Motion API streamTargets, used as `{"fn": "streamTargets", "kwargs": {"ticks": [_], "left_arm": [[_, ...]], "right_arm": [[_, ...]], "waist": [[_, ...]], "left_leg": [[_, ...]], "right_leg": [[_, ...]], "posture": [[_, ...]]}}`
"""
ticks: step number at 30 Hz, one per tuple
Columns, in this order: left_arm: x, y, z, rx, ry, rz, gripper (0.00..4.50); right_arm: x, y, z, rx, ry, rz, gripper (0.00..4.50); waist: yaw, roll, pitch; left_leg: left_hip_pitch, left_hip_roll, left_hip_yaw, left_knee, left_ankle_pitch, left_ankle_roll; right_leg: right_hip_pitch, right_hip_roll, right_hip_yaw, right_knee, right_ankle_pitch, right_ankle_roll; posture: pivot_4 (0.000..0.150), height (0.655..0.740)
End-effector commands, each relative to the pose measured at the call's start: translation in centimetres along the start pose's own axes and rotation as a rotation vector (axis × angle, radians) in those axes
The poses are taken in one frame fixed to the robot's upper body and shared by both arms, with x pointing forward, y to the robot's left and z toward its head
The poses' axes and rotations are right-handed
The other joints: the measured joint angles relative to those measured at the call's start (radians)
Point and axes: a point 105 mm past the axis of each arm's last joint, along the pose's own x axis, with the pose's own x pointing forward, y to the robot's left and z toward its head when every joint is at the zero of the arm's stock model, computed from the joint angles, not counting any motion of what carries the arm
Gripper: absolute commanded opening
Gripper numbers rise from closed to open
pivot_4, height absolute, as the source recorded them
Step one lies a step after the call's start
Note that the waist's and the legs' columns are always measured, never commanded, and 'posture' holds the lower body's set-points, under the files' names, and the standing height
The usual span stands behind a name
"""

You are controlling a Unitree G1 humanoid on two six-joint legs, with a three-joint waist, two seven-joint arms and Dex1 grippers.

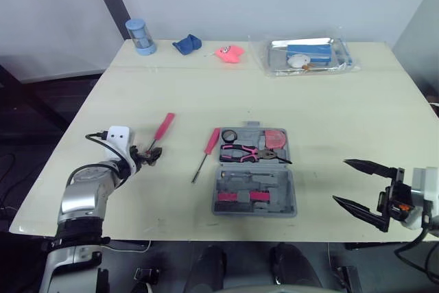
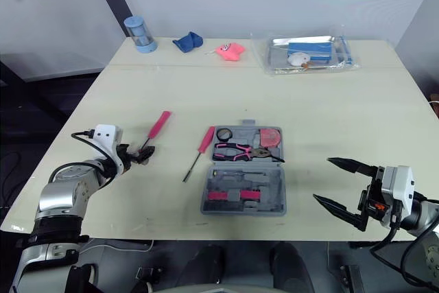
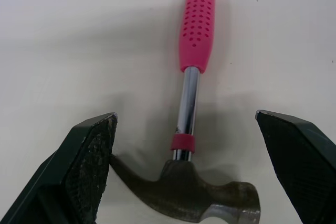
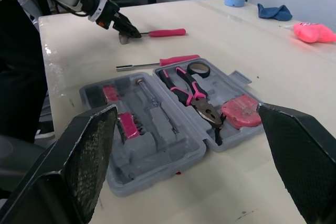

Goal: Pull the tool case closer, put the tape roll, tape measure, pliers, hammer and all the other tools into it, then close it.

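Pink perforated rubber is seen on the handle of the hammer [image 3: 189, 98], with a chromed shank and a dark steel head below it. The hammer is laid flat on the desk [image 1: 329, 108], well to the left of the open tool case [image 1: 271, 180], in which the pliers [image 1: 250, 152], tape roll [image 1: 228, 135] and tape measure [image 1: 276, 138] are already seated. A pink screwdriver [image 1: 212, 141] is left just beside the case.

The left gripper [image 1: 149, 156] is held with its fingers spread wide, one on each side of the hammer's head and neck, nothing yet clamped. The right gripper [image 1: 340, 181] is likewise spread apart, off to the right of the case.

The hammer is judged stiff and head-heavy. The polished shank is likely to be slippery, so a hold close to the head is advised, or on the rubber's lower end, to limit tipping.
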Motion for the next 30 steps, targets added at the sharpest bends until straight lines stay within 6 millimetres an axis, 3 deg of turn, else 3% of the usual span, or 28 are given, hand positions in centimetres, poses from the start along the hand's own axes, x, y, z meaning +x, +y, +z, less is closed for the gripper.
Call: {"fn": "streamTargets", "kwargs": {"ticks": [1,11,15,19,22,30], "left_arm": [[0.1,0.4,1.0,0.028,-0.013,-0.006,4.5],[1.0,1.0,0.5,0.011,0.04,-0.012,4.5],[1.2,1.2,0.4,0.005,0.046,-0.007,3.3],[1.4,1.3,0.4,0.01,0.048,-0.009,1.31],[1.4,1.4,0.2,0.01,0.055,-0.006,0.09],[0.5,1.5,-0.2,-0.001,0.054,-0.005,0.04]], "right_arm": [[0.5,0.2,0.9,-0.04,-0.02,0.019,4.46],[0.6,0.3,1.1,-0.052,-0.02,0.012,4.46],[0.7,0.3,1.2,-0.054,-0.022,0.01,4.5],[0.8,0.4,1.3,-0.058,-0.017,0.014,4.5],[0.9,0.5,1.4,-0.058,-0.018,0.017,4.5],[0.9,1.4,1.7,-0.052,-0.014,0.1,4.5]], "waist": [[0.0,0.0,0.0],[-0.001,0.0,0.0],[-0.002,0.0,0.0],[-0.001,0.0,0.0],[0.0,0.0,0.0],[-0.001,0.0,0.0]], "left_leg": [[0.0,0.0,0.0,0.0,0.0,0.0],[0.0,0.0,0.0,0.0,0.0,0.0],[0.0,0.0,0.0,0.0,0.0,0.0],[0.0,0.0,0.0,0.0,0.0,0.0],[0.0,0.0,0.0,0.0,0.0,0.0],[0.0,0.0,0.0,0.0,0.0,0.0]], "right_leg": [[0.0,0.0,0.0,0.0,0.0,0.0],[0.0,0.0,0.0,0.0,0.0,0.0],[0.0,0.0,0.0,0.0,0.0,0.0],[0.0,0.0,0.0,0.0,0.0,0.0],[0.0,0.0,0.0,0.0,0.0,0.0],[0.0,0.0,0.0,0.0,0.0,0.0]], "posture": [[0.15,0.74],[0.15,0.74],[0.15,0.74],[0.15,0.74],[0.15,0.74],[0.15,0.74]]}}
